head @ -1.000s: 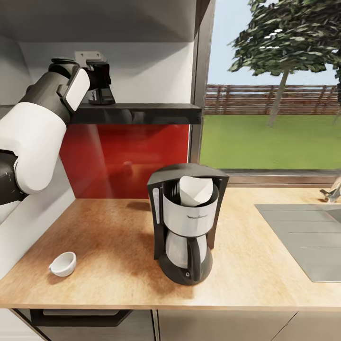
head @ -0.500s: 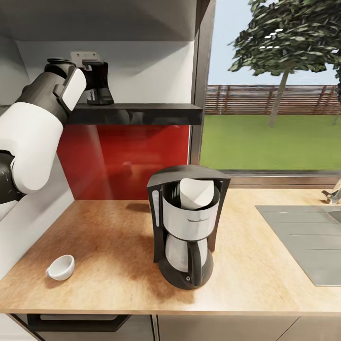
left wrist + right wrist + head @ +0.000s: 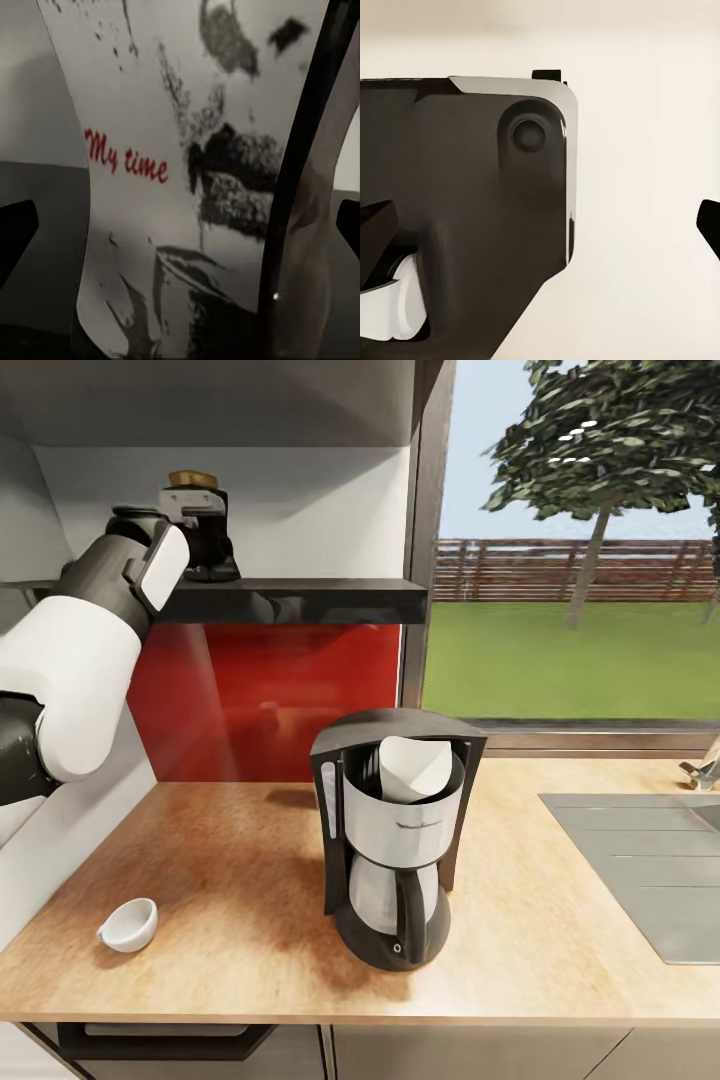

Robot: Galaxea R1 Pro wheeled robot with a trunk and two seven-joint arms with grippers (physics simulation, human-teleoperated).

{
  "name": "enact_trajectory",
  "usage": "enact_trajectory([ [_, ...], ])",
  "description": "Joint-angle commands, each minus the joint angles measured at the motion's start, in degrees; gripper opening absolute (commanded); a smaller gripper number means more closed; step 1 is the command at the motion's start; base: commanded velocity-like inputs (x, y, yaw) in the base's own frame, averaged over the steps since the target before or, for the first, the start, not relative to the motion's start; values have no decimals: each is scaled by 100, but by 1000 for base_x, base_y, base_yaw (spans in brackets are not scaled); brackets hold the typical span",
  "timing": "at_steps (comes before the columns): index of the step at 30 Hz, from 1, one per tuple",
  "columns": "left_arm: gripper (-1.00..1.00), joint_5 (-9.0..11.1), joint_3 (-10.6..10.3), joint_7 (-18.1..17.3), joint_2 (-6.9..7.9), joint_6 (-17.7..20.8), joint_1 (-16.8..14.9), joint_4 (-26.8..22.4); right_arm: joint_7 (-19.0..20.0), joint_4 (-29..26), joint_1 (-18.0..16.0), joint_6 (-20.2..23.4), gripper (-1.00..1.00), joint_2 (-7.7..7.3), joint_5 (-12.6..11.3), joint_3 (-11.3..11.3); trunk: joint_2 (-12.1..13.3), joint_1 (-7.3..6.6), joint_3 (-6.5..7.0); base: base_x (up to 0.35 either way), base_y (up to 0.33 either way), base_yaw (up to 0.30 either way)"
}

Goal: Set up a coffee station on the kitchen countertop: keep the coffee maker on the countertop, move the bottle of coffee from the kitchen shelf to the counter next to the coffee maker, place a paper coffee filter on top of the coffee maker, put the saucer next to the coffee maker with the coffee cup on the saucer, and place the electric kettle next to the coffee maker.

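Up on the kitchen shelf (image 3: pixel 300 600), the left gripper (image 3: pixel 196 520) stood wide open around the bottle of coffee (image 3: pixel 187 180), its grip unclear; the right gripper's fingertips (image 3: pixel 376 232) were spread apart, empty.

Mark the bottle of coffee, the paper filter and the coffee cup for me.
bottle of coffee (image 3: pixel 191 479): head view, on its gold-tan cap, up on the shelf.
paper filter (image 3: pixel 413 766): head view, on its white front face.
coffee cup (image 3: pixel 130 924): head view, on its white outer wall.
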Motion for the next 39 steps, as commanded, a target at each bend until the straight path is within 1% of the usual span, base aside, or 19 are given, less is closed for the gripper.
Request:
enact_trajectory([
  [1, 100, 64, -46, 41, 6, 25, 1, -9, 22, -7, -3, 12, 100, 0, 49, -49, -12, 3, -13, 0, 0, 0],
  [13, 100, 44, -49, 40, 6, 20, 12, -18, 23, -7, -3, 12, 100, 0, 49, -49, -12, 3, -13, 73, 0, 0],
  [18, 100, 49, -52, 40, 0, -81, 12, -10, 22, -7, -3, 12, 100, 0, 49, -49, -12, 3, -13, 8, 0, 0],
  [19, -100, 49, -52, 40, -3, -94, 12, -9, 21, -7, -3, 12, 100, 0, 49, -49, -12, 3, -13, 2, 0, 0],
  [39, -100, 44, -69, 40, -3, -116, 12, -32, 26, -7, -3, 12, 100, 0, 49, -49, -12, 3, -13, 0, 0, 0],
])
